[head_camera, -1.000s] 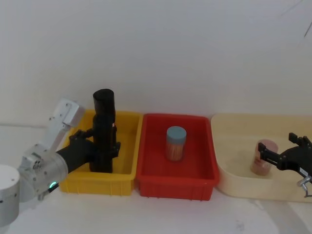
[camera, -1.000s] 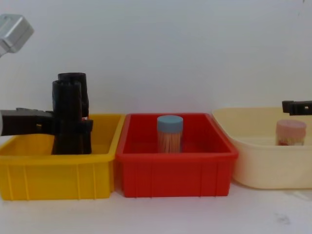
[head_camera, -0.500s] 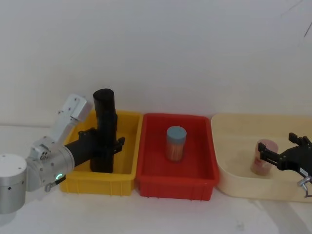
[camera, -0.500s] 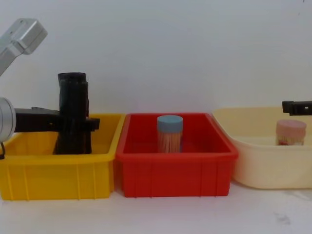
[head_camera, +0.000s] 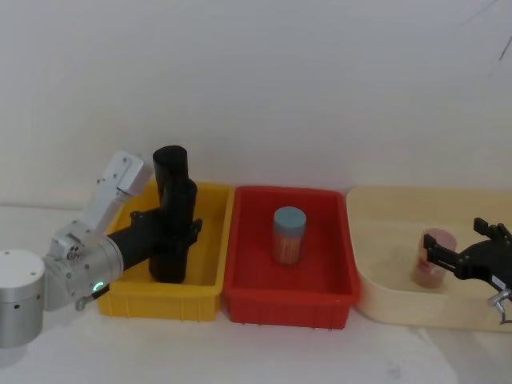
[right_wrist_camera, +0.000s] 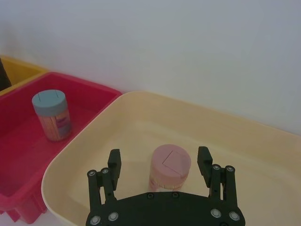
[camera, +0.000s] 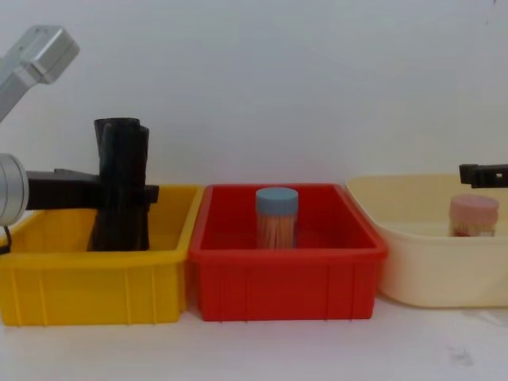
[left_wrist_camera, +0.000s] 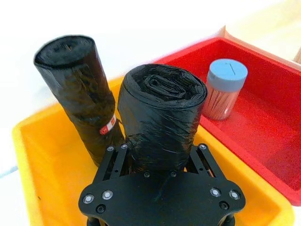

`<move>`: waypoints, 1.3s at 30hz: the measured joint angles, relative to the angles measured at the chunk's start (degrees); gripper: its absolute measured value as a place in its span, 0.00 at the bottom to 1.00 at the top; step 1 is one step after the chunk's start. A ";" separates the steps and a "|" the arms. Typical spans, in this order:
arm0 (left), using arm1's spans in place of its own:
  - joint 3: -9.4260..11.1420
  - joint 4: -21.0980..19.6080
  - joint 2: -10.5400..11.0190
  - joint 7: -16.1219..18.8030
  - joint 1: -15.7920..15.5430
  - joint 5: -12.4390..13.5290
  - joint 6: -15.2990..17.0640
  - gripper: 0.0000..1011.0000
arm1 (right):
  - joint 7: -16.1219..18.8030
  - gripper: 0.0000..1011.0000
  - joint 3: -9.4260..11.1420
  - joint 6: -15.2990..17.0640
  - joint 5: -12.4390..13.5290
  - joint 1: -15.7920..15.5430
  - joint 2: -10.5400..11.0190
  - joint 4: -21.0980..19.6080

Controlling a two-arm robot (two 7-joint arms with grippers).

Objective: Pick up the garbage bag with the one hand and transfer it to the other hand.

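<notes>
The garbage bag, a plain black roll, stands in the yellow bin with my left gripper shut on its lower part. The head view shows the roll held by the left gripper just in front of a second black roll. From the chest view the two rolls overlap. That second roll carries a red-and-white sticker. My right gripper hangs open over the cream tub, astride a pink-lidded jar, far from the bag.
A red bin between the yellow bin and the cream tub holds a blue-lidded toothpick jar. The three containers stand side by side against a white wall. Bare white table lies in front of them.
My left gripper has shifted slightly right with the garbage bag, so the bag now lines up with the sticker roll in the chest view. The right arm has not moved.
</notes>
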 joint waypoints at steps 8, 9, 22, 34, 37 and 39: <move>-1.18 -2.47 -0.24 1.01 0.30 0.23 -0.57 0.42 | 0.00 0.99 0.00 0.00 0.00 0.00 0.00 0.00; -1.47 -3.08 -0.34 1.19 0.19 0.24 -0.69 0.41 | 0.00 0.99 0.00 0.00 0.00 0.00 0.00 0.00; -2.14 -4.62 -2.11 0.25 -4.04 -0.87 -1.46 0.39 | 0.00 0.99 0.00 0.00 0.00 0.00 0.00 0.00; 1.12 3.66 -6.50 -5.75 -11.59 -3.00 -3.24 0.39 | 0.00 0.99 0.00 0.00 0.00 0.00 0.00 0.00; 2.18 6.79 -8.00 -7.76 -13.71 -3.56 -3.96 0.39 | 0.00 0.99 0.00 0.00 -0.01 0.00 0.00 0.00; 2.72 8.52 -8.77 -8.73 -14.81 -3.79 -4.30 0.39 | 0.00 0.99 0.00 0.00 0.00 0.00 0.00 0.00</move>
